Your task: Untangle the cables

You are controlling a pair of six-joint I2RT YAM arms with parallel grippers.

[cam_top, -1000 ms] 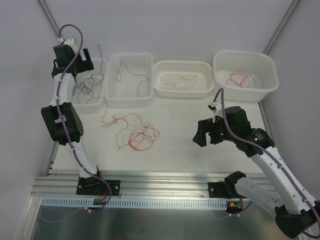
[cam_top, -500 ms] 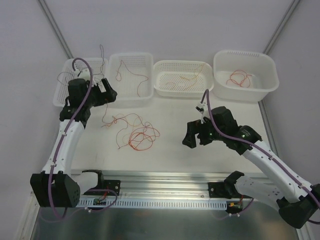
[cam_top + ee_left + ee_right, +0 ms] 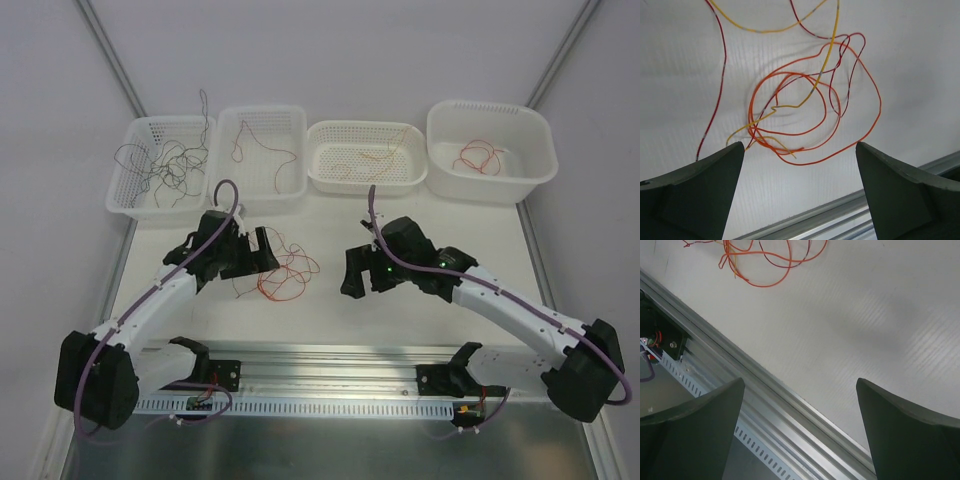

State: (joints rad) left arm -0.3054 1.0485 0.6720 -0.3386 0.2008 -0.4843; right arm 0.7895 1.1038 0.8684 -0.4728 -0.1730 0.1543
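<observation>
The left fingers (image 3: 695,195) gape wide, empty, over the cables (image 3: 805,115) on the bench (image 3: 910,60): hair-thin orange, yellow and dark red loops overlapping, strands cut off at the wrist view's 12 o'clock. Overhead, the left arm (image 3: 170,290) hides the tangle's 9 o'clock side. The right fingers (image 3: 690,430), wide and empty too, hang at its 3 o'clock over ribbed white bench, aluminium rail (image 3: 770,387) at 6.
</observation>
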